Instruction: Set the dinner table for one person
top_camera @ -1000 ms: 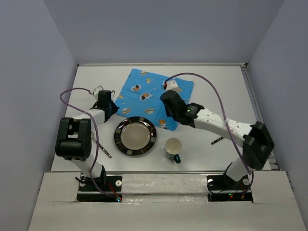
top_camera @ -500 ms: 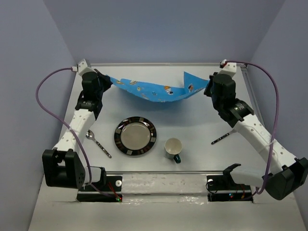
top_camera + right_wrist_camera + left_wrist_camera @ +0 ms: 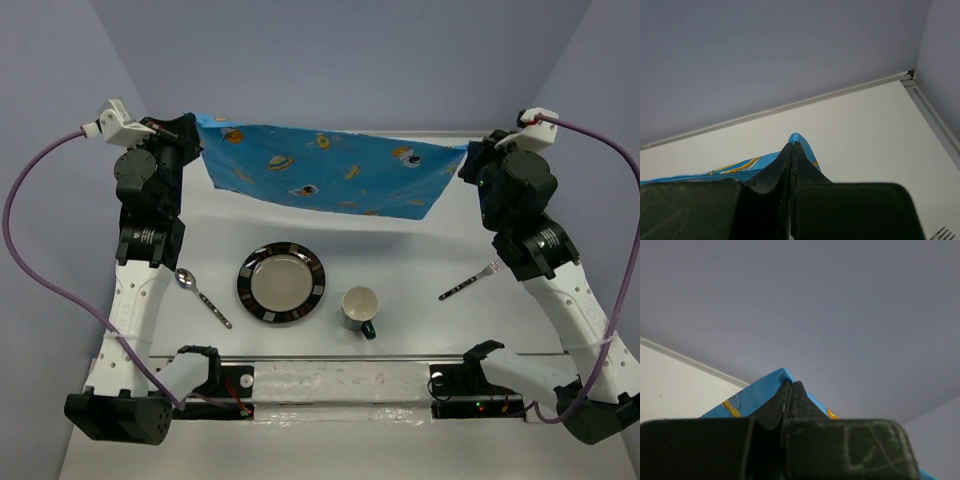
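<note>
The left gripper (image 3: 792, 385) and right gripper (image 3: 792, 146) pinch corners of the blue cartoon-printed cloth mat (image 3: 320, 170), stretched aloft at twelve o'clock. Not yet laid; setting seems barely begun.

mat (image 3: 320, 172) hangs behind plate (image 3: 246, 290); spoon (image 3: 201, 296) left; mug (image 3: 360, 308), fork (image 3: 468, 281) right

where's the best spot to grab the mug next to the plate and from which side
Probably the rim, from straight above: the mug stands upright with its mouth open, so a hand can pinch the wall inside and out. Take the wall on the side away from the plate, where there is bare table. The dark handle points toward the near edge and looks big enough to pinch.
</note>
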{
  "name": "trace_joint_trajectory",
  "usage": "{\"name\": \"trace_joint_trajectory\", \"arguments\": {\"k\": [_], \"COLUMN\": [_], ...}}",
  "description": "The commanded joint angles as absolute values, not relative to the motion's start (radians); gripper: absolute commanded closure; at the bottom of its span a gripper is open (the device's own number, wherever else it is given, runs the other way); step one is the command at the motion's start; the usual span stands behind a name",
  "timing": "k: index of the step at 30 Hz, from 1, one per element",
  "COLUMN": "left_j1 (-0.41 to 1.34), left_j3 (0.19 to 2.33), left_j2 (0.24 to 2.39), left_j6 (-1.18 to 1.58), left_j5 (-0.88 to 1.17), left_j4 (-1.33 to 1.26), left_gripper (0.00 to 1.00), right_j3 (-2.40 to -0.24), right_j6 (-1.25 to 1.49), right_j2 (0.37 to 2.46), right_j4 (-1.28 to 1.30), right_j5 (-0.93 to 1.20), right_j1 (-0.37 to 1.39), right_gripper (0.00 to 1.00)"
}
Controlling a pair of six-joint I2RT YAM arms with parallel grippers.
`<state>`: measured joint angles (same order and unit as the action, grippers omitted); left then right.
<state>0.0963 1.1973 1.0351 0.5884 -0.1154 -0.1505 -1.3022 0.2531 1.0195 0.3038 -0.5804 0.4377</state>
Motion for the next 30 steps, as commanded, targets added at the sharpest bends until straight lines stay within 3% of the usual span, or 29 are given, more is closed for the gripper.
{"name": "trace_joint_trajectory", "arguments": {"k": [1, 10, 15, 21, 25, 30], "left_j1": [0.089, 0.087, 0.083, 0.08, 0.08, 0.077], "left_j3": [1.249, 1.38, 1.615, 1.81, 1.66, 1.205], "left_j2": [1.066, 1.291, 1.478, 1.54, 1.474, 1.373], "left_j6": [0.572, 0.554, 0.552, 0.54, 0.564, 0.646], "left_j5": [-0.115, -0.055, -0.018, -0.005, 0.026, 0.044], "left_j4": [-0.169, -0.147, -0.075, -0.015, -0.076, -0.26], "left_gripper": [1.0, 1.0, 1.0, 1.0, 1.0, 1.0], "right_j3": [-1.368, -1.528, -1.788, -1.942, -1.861, -1.472], "right_j6": [0.219, 0.267, 0.272, 0.239, 0.251, 0.33], "right_j2": [1.069, 1.324, 1.5, 1.532, 1.485, 1.407], "right_j4": [0.239, 0.193, 0.262, 0.304, 0.302, 0.209], "right_j5": [-0.627, -0.399, -0.331, -0.318, -0.301, -0.27], "right_j1": [0.428, 0.227, 0.157, 0.126, 0.126, 0.126], "right_gripper": [1.0, 1.0, 1.0, 1.0, 1.0, 1.0]}}
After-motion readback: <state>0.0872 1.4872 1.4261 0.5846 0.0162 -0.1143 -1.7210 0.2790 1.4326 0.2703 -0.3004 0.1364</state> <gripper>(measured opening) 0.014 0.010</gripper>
